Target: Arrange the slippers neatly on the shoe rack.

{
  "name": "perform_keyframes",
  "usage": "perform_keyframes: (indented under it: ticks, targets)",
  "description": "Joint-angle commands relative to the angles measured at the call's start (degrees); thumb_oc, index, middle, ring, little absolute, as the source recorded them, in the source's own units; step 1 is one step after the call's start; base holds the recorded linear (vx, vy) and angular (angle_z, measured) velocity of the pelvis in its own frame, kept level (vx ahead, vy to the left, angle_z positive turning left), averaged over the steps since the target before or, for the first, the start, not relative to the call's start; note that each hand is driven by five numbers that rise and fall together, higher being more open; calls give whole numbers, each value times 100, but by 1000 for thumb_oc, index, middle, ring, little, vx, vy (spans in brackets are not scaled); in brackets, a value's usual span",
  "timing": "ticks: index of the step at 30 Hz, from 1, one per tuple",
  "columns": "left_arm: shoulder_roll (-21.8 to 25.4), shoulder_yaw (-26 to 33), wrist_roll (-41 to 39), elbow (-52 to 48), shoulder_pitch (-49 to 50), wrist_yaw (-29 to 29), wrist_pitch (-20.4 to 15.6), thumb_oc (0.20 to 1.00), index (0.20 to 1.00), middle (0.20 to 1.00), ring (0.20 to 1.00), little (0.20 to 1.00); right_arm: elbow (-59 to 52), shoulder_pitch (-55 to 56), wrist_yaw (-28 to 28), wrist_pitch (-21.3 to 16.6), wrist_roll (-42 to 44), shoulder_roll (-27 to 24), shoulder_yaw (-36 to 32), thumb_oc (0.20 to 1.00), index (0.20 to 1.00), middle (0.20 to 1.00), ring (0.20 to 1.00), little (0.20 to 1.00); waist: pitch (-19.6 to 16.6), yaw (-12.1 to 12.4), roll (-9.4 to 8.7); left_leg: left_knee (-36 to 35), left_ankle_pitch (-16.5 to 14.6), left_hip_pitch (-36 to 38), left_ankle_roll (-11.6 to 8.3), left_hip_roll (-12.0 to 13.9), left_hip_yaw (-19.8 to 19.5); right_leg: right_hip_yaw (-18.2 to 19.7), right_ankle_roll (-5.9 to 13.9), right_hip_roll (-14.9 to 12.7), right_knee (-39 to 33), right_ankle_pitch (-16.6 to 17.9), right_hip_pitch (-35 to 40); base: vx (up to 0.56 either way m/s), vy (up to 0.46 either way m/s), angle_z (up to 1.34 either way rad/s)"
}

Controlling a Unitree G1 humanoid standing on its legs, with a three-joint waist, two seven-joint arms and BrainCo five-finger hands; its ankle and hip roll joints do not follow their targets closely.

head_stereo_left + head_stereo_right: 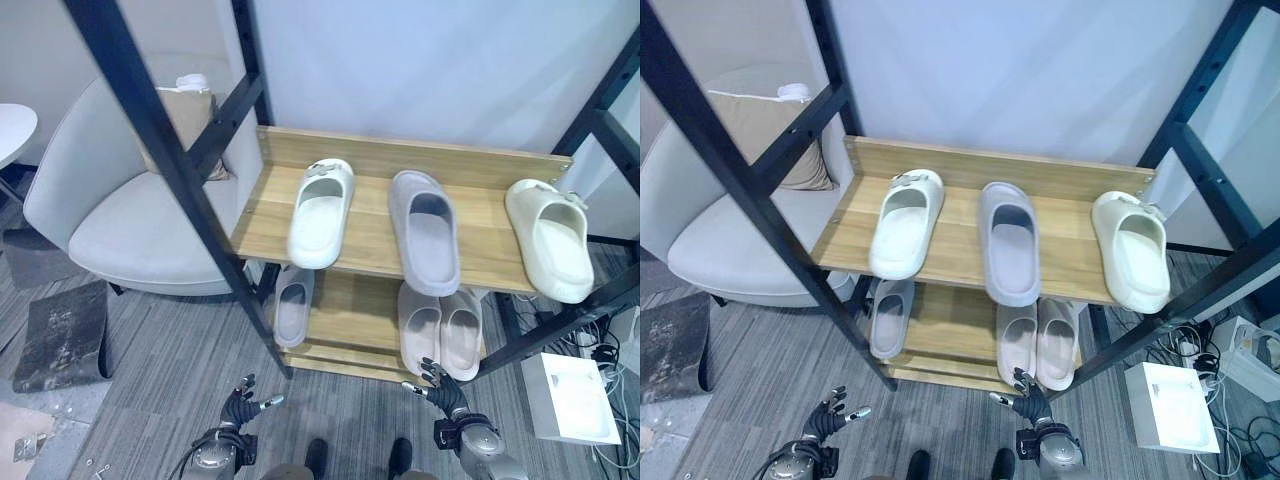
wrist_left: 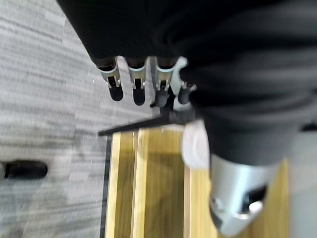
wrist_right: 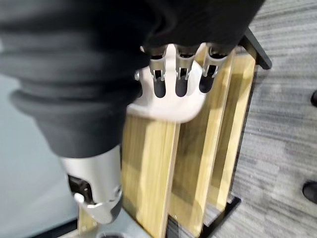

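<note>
1. Left eye view: three slippers are seen on the top shelf (image 1: pixel 370 240) of the shoe rack (image 1: pixel 160 130), heels toward the robot: a white slipper (image 1: pixel 322 212) at the left, a grey slipper (image 1: pixel 424 230) in the middle and a cream slipper (image 1: pixel 548 238) at the right, well apart from one another.
2. On the lower shelf (image 1: pixel 345 310) a single grey slipper (image 1: pixel 291 305) lies at the left and a pale pair (image 1: pixel 440 328) lies side by side at the right, touching; the toes of all three are hidden under the top shelf.
3. The cream slipper's heel is seen to overhang the shelf's front edge, and the grey slipper's heel overhangs that edge too.
4. The right hand (image 1: pixel 442 388) is held low in front of the rack, just before the heels of the pale pair, fingers spread and nothing held; whether it touches them cannot be told.
5. The left hand (image 1: pixel 240 405) is held over the grey carpet (image 1: pixel 150 370) below the rack's left front corner, apart from every slipper, fingers loosely spread and empty.
6. A light armchair (image 1: pixel 120 220) with a tan cushion (image 1: pixel 190 115) stands left of the rack, partly crossed by its black frame; a white box (image 1: pixel 570 395) lies on the floor at the right.
</note>
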Motion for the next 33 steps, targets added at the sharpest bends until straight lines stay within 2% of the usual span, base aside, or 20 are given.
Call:
perform_keyframes:
  ticks: [1, 2, 3, 5, 6, 8, 9, 10, 11, 12, 16, 18, 19, 23, 25, 26, 27, 28, 30, 33]
  targets:
    - [-29, -114, 191, 108, -391, 16, -166, 1000, 1000, 1000, 1000, 1000, -283, -123, -81, -164, -398, -271, 78, 1000, 1000, 1000, 1000, 1000, -44, 102, -17, -46, -169, -35, -200, 130, 322, -168, 331, 25, 3, -585, 399, 20, -69, 6]
    - [-21, -112, 281, 104, -433, 49, -162, 1000, 1000, 1000, 1000, 1000, -621, -142, -252, -156, -1240, -560, 246, 1000, 1000, 1000, 1000, 1000, -49, 124, -18, -46, -159, -46, -229, 154, 319, -178, 318, 47, 3, -645, 396, 0, -42, 3]
    - [-5, -91, 333, 61, -448, 83, -175, 1000, 1000, 1000, 1000, 1000, -844, -141, -311, -175, -1572, -701, 287, 1000, 1000, 1000, 1000, 1000, -45, 127, -15, -46, -151, -57, -237, 164, 319, -165, 314, 59, 3, -667, 395, 0, -42, 2]
    - [-7, -91, 334, 60, -446, 84, -174, 1000, 1000, 1000, 1000, 1000, -853, -135, -312, -170, -1576, -703, 286, 1000, 1000, 1000, 1000, 1000, -45, 128, -12, -46, -152, -56, -237, 166, 320, -165, 314, 60, 3, -667, 396, 0, 0, 0]
    - [62, -8, 449, -82, -400, 125, -224, 1000, 1000, 1000, 1000, 1000, -1734, -54, -324, -235, -2454, -1160, 334, 1000, 1000, 1000, 1000, 1000, -23, 118, -15, -46, -152, -68, -254, 184, 331, -129, 315, 79, 3, -693, 387, -8, -18, -5]
    - [82, 100, 470, -150, -351, 143, -248, 1000, 1000, 1000, 1000, 1000, -2553, 215, -225, -272, -2946, -1522, 200, 1000, 1000, 1000, 1000, 1000, 2, 49, -19, -46, -158, -60, -262, 199, 349, -91, 318, 98, 3, -700, 383, -9, -12, -8]
    - [75, 94, 471, -152, -345, 143, -247, 1000, 1000, 1000, 1000, 1000, -2596, 247, -210, -251, -2949, -1535, 182, 1000, 1000, 1000, 1000, 1000, -2, 52, -10, -46, -159, -58, -262, 200, 348, -91, 318, 99, 3, -700, 386, -5, -2, -7]
    - [33, 172, 558, -102, -311, 145, -257, 1000, 1000, 1000, 1000, 1000, -3500, 689, -35, -318, -3329, -1795, -47, 1000, 1000, 1000, 1000, 1000, 1, -35, -24, -46, -175, -55, -269, 205, 368, -67, 316, 119, 3, -714, 385, 0, 0, 0]
    - [1, 213, 605, -8, -323, 168, -248, 1000, 1000, 1000, 1000, 1000, -3918, 835, -12, -373, -3481, -1884, -180, 1000, 1000, 1000, 1000, 1000, 6, -89, -43, -46, -181, -58, -273, 204, 382, -52, 315, 133, 3, -715, 381, 0, 0, 0]
    - [-90, 315, 634, 165, -342, 247, -261, 1000, 1000, 1000, 1000, 1000, -4876, 1284, 98, -537, -3633, -2078, -475, 1000, 1000, 1000, 1000, 1000, 9, -219, -60, -46, -195, -60, -280, 210, 421, -6, 315, 155, 3, -717, 368, 0, 0, 0]
    - [-200, 382, 633, 413, -372, 351, -316, 1000, 1000, 1000, 1000, 1000, -5701, 1730, 179, -699, -3715, -2318, -810, 1000, 1000, 1000, 1000, 1000, -2, -356, -78, -46, -218, -55, -296, 235, 492, 70, 320, 185, 3, -697, 322, -9, 5, -12]
    - [-262, 437, 594, 528, -356, 461, -315, 1000, 1000, 1000, 1000, 1000, -5982, 2044, 206, -748, -3435, -2216, -998, 1000, 1000, 1000, 1000, 1000, -31, -432, -106, -46, -228, -46, -300, 245, 544, 119, 324, 203, 3, -679, 307, -4, -2, -23]
    - [-297, 479, 593, 662, -360, 485, -336, 1000, 1000, 1000, 1000, 1000, -6337, 2154, 53, -853, -3592, -2397, -1257, 1000, 1000, 1000, 1000, 1000, -69, -492, -130, -46, -246, -32, -301, 257, 582, 171, 327, 218, 3, -674, 293, -1, -1, -12]
    - [-364, 465, 557, 784, -350, 556, -391, 1000, 1000, 1000, 1000, 1000, -6624, 2141, -286, -950, -3660, -2451, -1555, 1000, 1000, 1000, 1000, 1000, -120, -549, -118, -46, -266, -7, -299, 269, 624, 223, 332, 235, 3, -665, 291, 1, 6, -23]
    - [-380, 392, 497, 744, -304, 555, -425, 1000, 1000, 1000, 1000, 1000, -6787, 1813, -848, -961, -3914, -2517, -1882, 1000, 1000, 1000, 1000, 1000, -183, -562, -105, -46, -280, 8, -290, 274, 634, 225, 338, 243, 3, -664, 302, 3, 6, -3]
    - [-380, 391, 496, 743, -306, 556, -424, 1000, 1000, 1000, 1000, 1000, -6788, 1813, -852, -959, -3917, -2517, -1882, 1000, 1000, 1000, 1000, 1000, -181, -560, -104, -46, -281, 9, -290, 275, 635, 225, 338, 244, 3, -664, 303, 0, 0, 0]
    - [-364, 331, 442, 656, -265, 544, -440, 1000, 1000, 1000, 1000, 1000, -6745, 1439, -1264, -870, -4128, -2502, -2113, 1000, 1000, 1000, 1000, 1000, -215, -537, -90, -46, -288, 10, -284, 270, 633, 219, 340, 240, 3, -663, 303, 0, 0, 0]
    - [-363, 331, 440, 653, -269, 544, -437, 1000, 1000, 1000, 1000, 1000, -6740, 1432, -1272, -868, -4135, -2501, -2110, 1000, 1000, 1000, 1000, 1000, -209, -535, -90, -46, -289, 11, -284, 271, 634, 220, 340, 241, 3, -663, 304, 0, 0, 0]
    - [-388, 154, 371, 689, -234, 513, -442, 1000, 1000, 1000, 1000, 1000, -6574, 358, -2025, -662, -4388, -2304, -2371, 1000, 1000, 1000, 1000, 1000, -270, -413, -70, -46, -300, 8, -263, 266, 587, 172, 334, 225, 3, -662, 314, 3, 38, -1]
    - [-370, 85, 339, 620, -237, 480, -418, 1000, 1000, 1000, 1000, 1000, -6386, -161, -2137, -568, -4407, -2211, -2164, 1000, 1000, 1000, 1000, 1000, -271, -317, -79, -46, -297, -4, -259, 259, 547, 128, 327, 219, 3, -654, 313, 1, 9, 3]
